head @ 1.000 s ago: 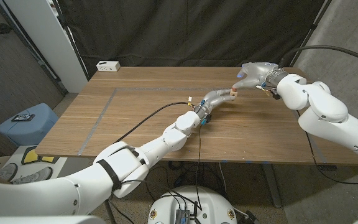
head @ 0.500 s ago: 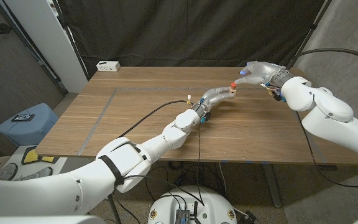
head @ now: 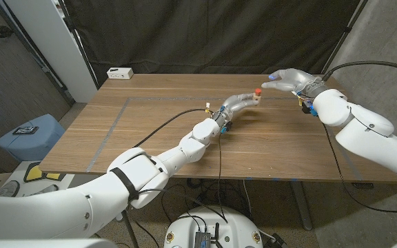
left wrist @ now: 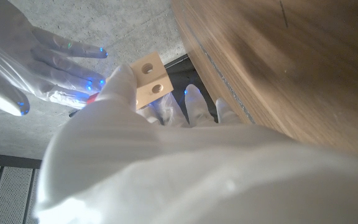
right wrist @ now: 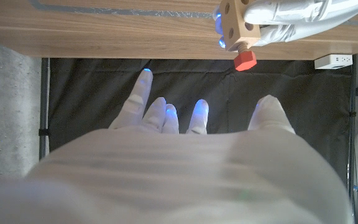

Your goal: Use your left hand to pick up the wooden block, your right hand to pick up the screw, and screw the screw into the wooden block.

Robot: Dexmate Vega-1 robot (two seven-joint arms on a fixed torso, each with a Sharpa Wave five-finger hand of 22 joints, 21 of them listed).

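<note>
"Two hands up over the far right part of the table — what's hard to make out?"

"From the head view the wooden block is tiny, mostly wrapped by the left hand. Only the screw stands out, a red head poking from the block's top. Its shaft is hidden; I cannot tell how deep it sits."

"And close up?"

"In the right wrist view the block shows four round holes, fingers grasping it from the side, and the red screw sticks out of one face. The left wrist view gives the block pinched at the fingertips, just a red sliver beside it."

"The right hand?"

"Right hand has let go, fingers spread, holding nothing, just beside the block but apart from the screw. A second ago it was at the block's end; half a second ago it was pulling off. Now it is further toward the right edge, and the left hand has lifted a little."

"Anything else?"

"A white box at the far left corner, unmoved"
</note>
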